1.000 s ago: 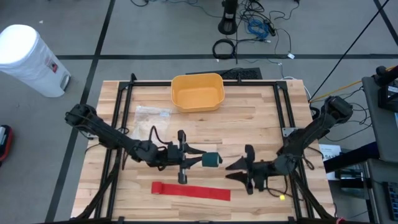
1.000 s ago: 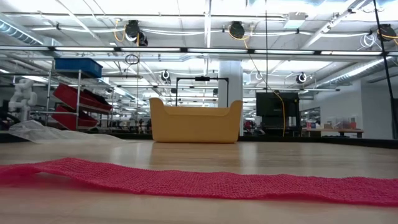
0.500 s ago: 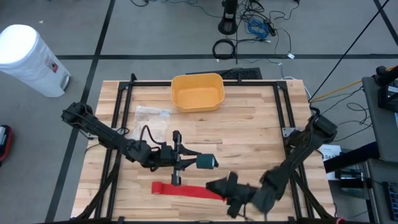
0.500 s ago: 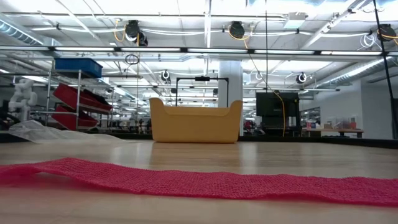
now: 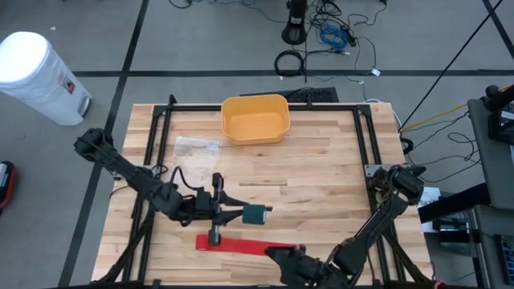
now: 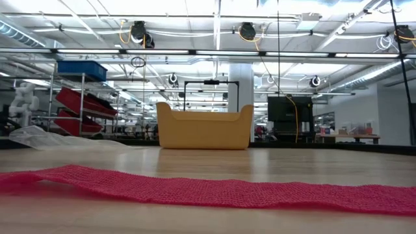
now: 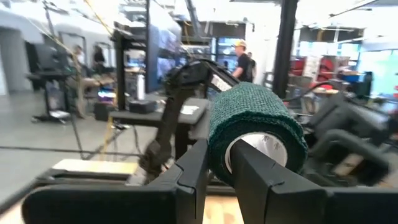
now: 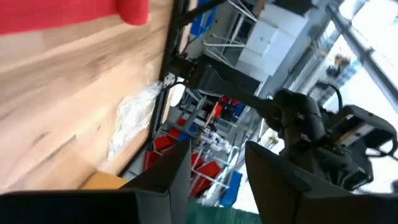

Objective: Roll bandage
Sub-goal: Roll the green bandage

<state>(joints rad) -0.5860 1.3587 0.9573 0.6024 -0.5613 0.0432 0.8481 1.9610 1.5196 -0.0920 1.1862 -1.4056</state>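
The left gripper (image 5: pixel 241 213) holds a dark green bandage roll (image 5: pixel 255 213) clamped between its fingers (image 7: pixel 186 180), well above the counter (image 5: pixel 321 172) near its middle. Directly beneath those fingers, toward the counter's front edge, a red bandage strip (image 5: pixel 241 245) lies flat and unrolled. At that strip's far end from the left arm, the right gripper (image 5: pixel 281 258) reaches well above the front edge, its fingers (image 8: pixel 273 177) spread apart with nothing between them. Beyond both, open wood stretches back to a yellow bin (image 5: pixel 254 119) at the rear edge, with a clear plastic bag (image 5: pixel 196 146) just beside it.
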